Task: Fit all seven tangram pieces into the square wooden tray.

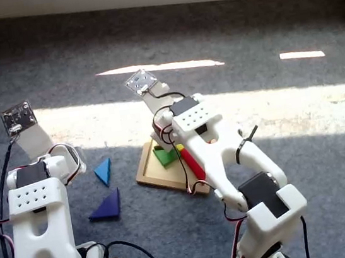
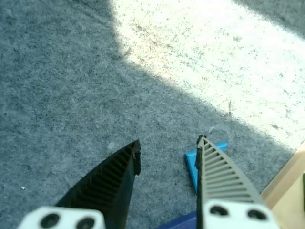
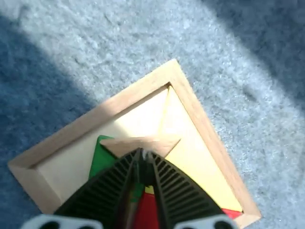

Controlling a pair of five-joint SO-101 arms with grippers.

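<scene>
Two pieces, a light blue triangle [image 1: 103,171] and a dark blue triangle [image 1: 106,206], lie on the tabletop [image 1: 244,43] beside the wooden tray [image 1: 143,164], so the left pincer [image 2: 169,140] hangs released above the light one, probably to take it, while the right pincer [image 3: 143,160] is clenched inside the tray, seemingly nudging a pale triangle [image 3: 140,143].

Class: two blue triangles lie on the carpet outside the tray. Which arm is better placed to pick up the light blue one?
Left, probably. The left gripper is open just beside the light blue triangle; the right gripper is shut over the wooden tray, farther away.
</scene>
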